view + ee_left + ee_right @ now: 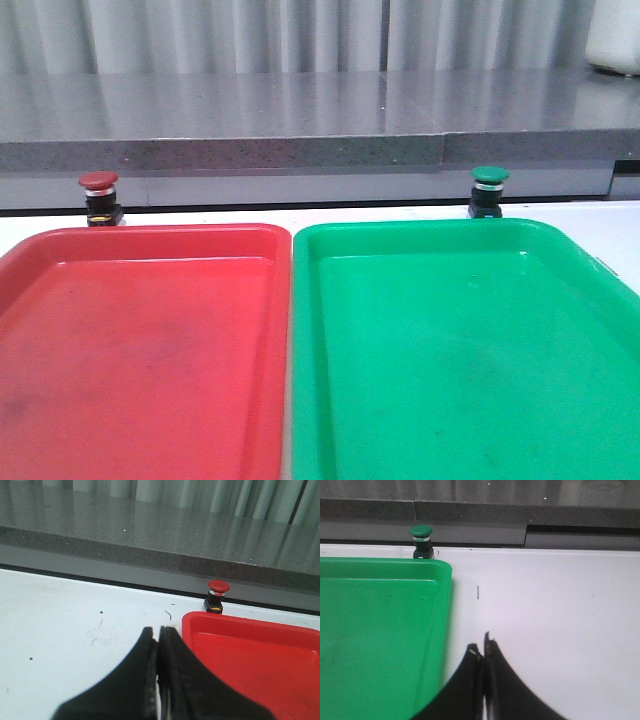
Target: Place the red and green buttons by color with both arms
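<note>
- Left gripper pinched narrow, fingers pressed together, nothing between them; hovering above bare white table just off the left edge of the red tray.
- Straight ahead and a little to the right: red button, upright, cap on top, standing just beyond the tray's far left corner, well apart from the fingertips.
- Right gripper the mirror case: tips closed with barely a slit, empty, over table just off the right edge of the green tray.
- Farther out and to the left: green button, upright too, just past the tray's far rim near its right corner.
- From the front, neither arm in shot; red button left, green button right, each behind its own colour's tray.
- Key call: each button far and inward from its own-side gripper, long axis vertical, so probably left arm for red, right arm for green, fingers to open first.
</note>
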